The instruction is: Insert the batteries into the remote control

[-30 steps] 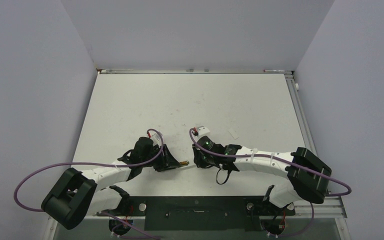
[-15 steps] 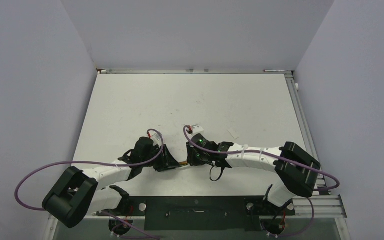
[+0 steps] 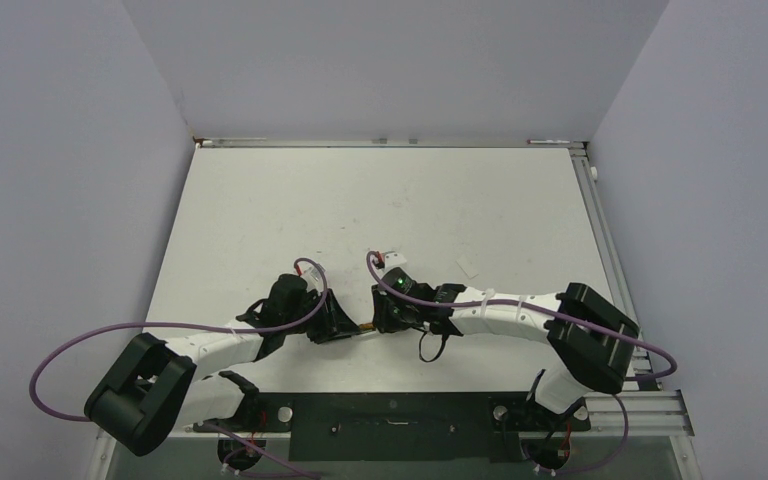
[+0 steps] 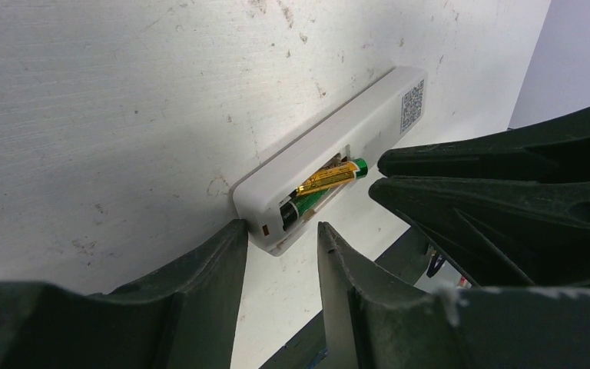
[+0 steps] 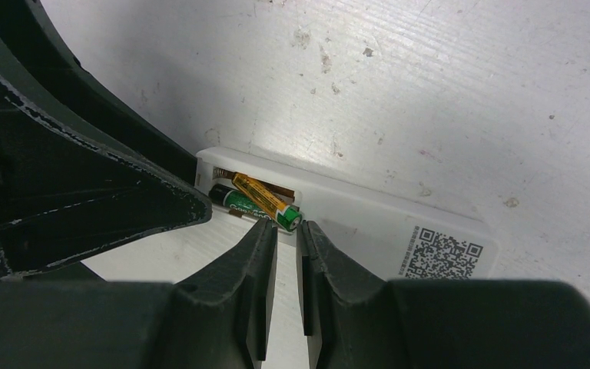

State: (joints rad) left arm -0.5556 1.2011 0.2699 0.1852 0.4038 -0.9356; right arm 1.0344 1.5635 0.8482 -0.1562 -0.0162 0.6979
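I see both arms nose to nose near the front of the bench (image 3: 380, 200), the left arm (image 3: 225, 347) reaching in from the left and the right arm (image 3: 505, 318) from the right. The remote (image 4: 372, 123) lies flat on the bench between them, back side up. Its battery bay is open, and a code sticker (image 5: 445, 252) sits at the end away from the bay. From above, the remote is almost all hidden under the two wrists, and I only catch a copper glint there.

Both batteries are at the bay. The dark battery (image 4: 306, 203) lies low in it, along the remote. The gold battery (image 4: 327, 175) rests on top of it at a slant, crossing it, with its green-capped end poking up over the bay's rim, not seated.

The left jaws stand part open at the bay end of the remote. The right jaws are pressed almost together with just a thin slit between them. Their tips are right at the green end of the gold battery. Whether they nip it or merely touch it, I cannot tell from either wrist view.

A small white piece (image 3: 467, 266) lies on the bench just behind the right wrist, apart from the remote.
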